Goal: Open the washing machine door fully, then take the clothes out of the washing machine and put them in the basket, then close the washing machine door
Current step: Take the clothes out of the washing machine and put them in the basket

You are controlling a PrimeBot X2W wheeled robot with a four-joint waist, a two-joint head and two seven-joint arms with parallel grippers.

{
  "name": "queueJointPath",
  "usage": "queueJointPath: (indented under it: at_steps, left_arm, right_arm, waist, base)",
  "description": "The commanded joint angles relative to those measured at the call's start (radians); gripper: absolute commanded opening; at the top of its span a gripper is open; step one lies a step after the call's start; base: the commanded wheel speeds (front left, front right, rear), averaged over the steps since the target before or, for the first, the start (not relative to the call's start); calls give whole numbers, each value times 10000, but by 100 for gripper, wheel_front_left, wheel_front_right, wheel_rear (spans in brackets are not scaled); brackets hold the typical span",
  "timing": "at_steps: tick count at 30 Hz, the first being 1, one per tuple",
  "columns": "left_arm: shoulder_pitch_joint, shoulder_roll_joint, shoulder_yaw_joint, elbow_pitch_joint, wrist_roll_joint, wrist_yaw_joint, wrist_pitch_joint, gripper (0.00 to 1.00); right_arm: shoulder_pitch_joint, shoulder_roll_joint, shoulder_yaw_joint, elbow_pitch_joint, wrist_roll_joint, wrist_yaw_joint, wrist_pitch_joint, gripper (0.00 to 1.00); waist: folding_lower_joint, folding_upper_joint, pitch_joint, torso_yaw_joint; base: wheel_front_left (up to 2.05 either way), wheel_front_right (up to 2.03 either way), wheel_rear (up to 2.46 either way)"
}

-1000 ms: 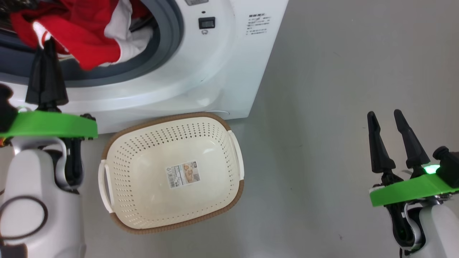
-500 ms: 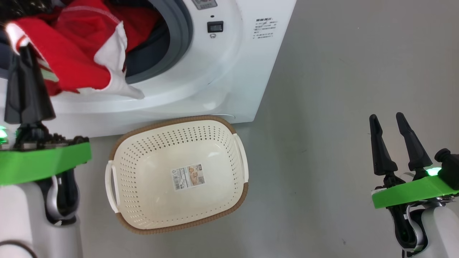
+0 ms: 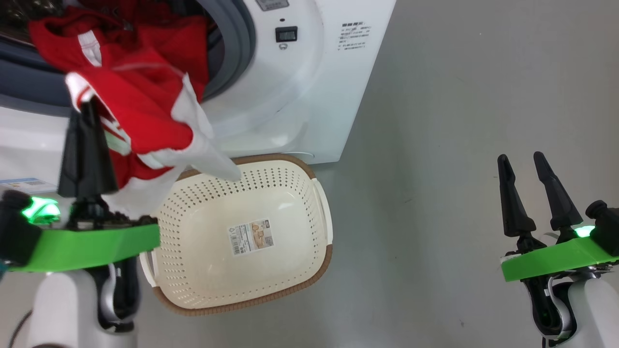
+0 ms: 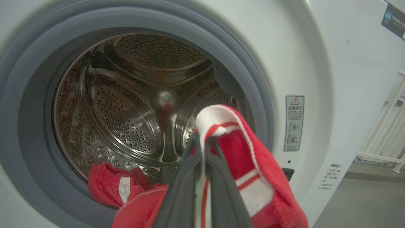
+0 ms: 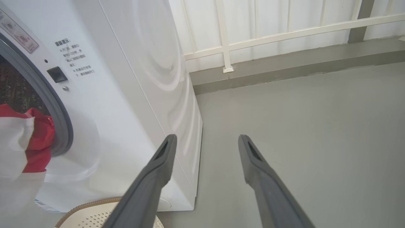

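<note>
- Left end effector (image 3: 88, 107) is pinched tight on the clothes (image 3: 145, 111), gripping a white ribbed cuff with a red stripe.
- The held clothes hang outside the washing machine (image 3: 309, 96) mouth. A white part dangles over the back-left rim of the basket (image 3: 325, 261), and more red fabric lies at the lower lip of the drum (image 4: 126, 110).
- Right end effector (image 3: 520, 157) is spread wide and holds nothing, over the floor (image 3: 459, 121), well apart from the basket.
- The basket sits on the floor just in front of the machine. The paper label (image 3: 249, 237) on its bottom has print too small to read.
- Machine front has a small black door-latch slot with a block of printed lines (image 3: 354, 35) beside it, unreadable.
- The warning sticker (image 4: 294, 123) shows a red triangle, wording unreadable. The blue label (image 3: 24, 184) is blurred.
</note>
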Motion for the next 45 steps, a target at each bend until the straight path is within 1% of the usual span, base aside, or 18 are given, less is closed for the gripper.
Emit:
queueJointPath:
  at_steps: [1, 4, 5, 6, 7, 12, 26, 31, 33, 37, 38, 39, 45]
  left_arm:
    - [273, 272, 95, 196, -164, 89, -36, 0]
    - [380, 272, -159, 984, -308, 82, -36, 0]
    - [380, 272, -159, 984, -308, 82, -36, 0]
    - [402, 272, -317, 1505, -400, 61, -36, 0]
    - [402, 272, -317, 1505, -400, 61, -36, 0]
    - [324, 272, -641, 2749, -617, 18, -36, 0]
    - [-674, 272, -926, 6549, -265, -253, -36, 0]
    - [-1123, 272, -943, 7326, -105, -331, -36, 0]
    - [-1314, 272, -948, 7483, -61, -359, -36, 11]
    - [-1639, 272, -933, 7721, 15, -396, -36, 55]
    - [-1704, 271, -927, 7759, 37, -400, -36, 88]
    - [-1764, 271, -923, 7790, 59, -404, -36, 100]
    - [-2042, 271, -900, 7906, 176, -437, -36, 100]
  right_arm:
    - [129, -115, 261, -209, -69, 65, -63, 100]
    - [121, -88, 292, -207, -65, 65, -63, 100]
    - [121, -88, 292, -207, -65, 65, -63, 100]
    - [96, -76, 316, -208, -57, 65, -63, 100]
    - [96, -76, 316, -208, -57, 65, -63, 100]
    - [4, -53, 344, -242, -48, 65, -63, 100]
    - [-373, 69, 454, -292, 11, 65, -63, 100]
    - [-500, 91, 422, -336, 24, 65, -63, 100]
    - [-548, 87, 389, -353, 28, 65, -63, 100]
    - [-617, 101, 349, -376, 10, 65, -63, 100]
    - [-629, 105, 339, -381, 6, 65, -63, 100]
    - [-639, 106, 332, -384, 2, 65, -63, 100]
    - [-735, 89, 319, -398, -8, 65, -63, 100]
  waist:
    - [0, -1, 25, -16]
    - [0, -1, 82, -31]
    - [0, -1, 82, -31]
    - [0, -1, 135, -47]
    - [0, -1, 135, -47]
    - [0, -1, 320, -81]
    - [0, -1, 1155, -421]
    - [0, -1, 1493, -565]
    - [0, -1, 1632, -588]
    - [0, -1, 1797, -602]
    - [0, -1, 1825, -603]
    - [0, -1, 1851, -603]
    - [0, -1, 1970, -567]
  base:
    - [0, 0, 0]
    - [0, 0, 0]
    - [0, 0, 0]
    - [0, 0, 0]
    - [0, 0, 0]
    - [0, 0, 0]
    - [0, 0, 0]
    - [0, 0, 0]
    - [0, 0, 0]
    - [0, 0, 0]
    - [0, 0, 0]
    - [0, 0, 0]
    - [0, 0, 0]
